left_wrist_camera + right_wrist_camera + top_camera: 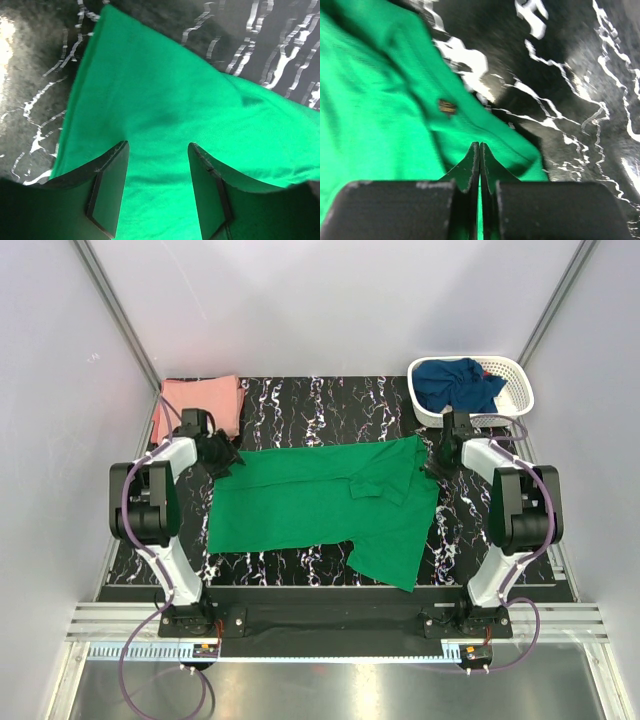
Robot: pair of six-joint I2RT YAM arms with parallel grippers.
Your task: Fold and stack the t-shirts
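Two tools at far corners of the green t-shirt: right tool shut just above its collar end, left tool parted over its folded-in side. Beyond left tool, pink t-shirt apparently folded; beyond right, navy t-shirt heaped in basket, unfolded.

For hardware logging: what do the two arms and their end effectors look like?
Left arm and right arm: white links, black joint housings, looping purple cables. The left end effector and right end effector have flat, matte black fingers.
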